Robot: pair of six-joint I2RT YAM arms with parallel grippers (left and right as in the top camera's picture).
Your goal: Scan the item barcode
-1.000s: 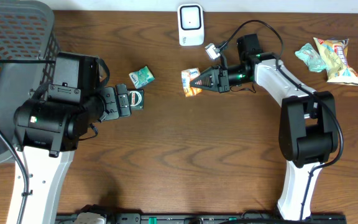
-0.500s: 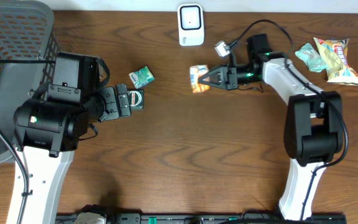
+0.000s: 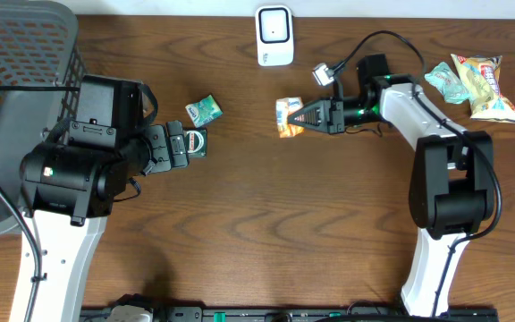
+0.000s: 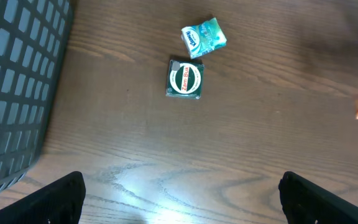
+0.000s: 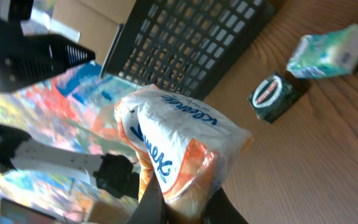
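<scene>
While holding the tissue pack (image 3: 287, 117) pinched tight in the right gripper (image 3: 300, 117) above the surface near the scanner (image 3: 274, 36), turn its barcode squarely toward the scanner window, hold steady, and leave the left gripper (image 4: 180, 186) spread wide, empty.

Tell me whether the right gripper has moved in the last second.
Yes. In the overhead view the right gripper, shut on the tissue pack, has shifted rightward, from below the white scanner to just past its right edge.
</scene>
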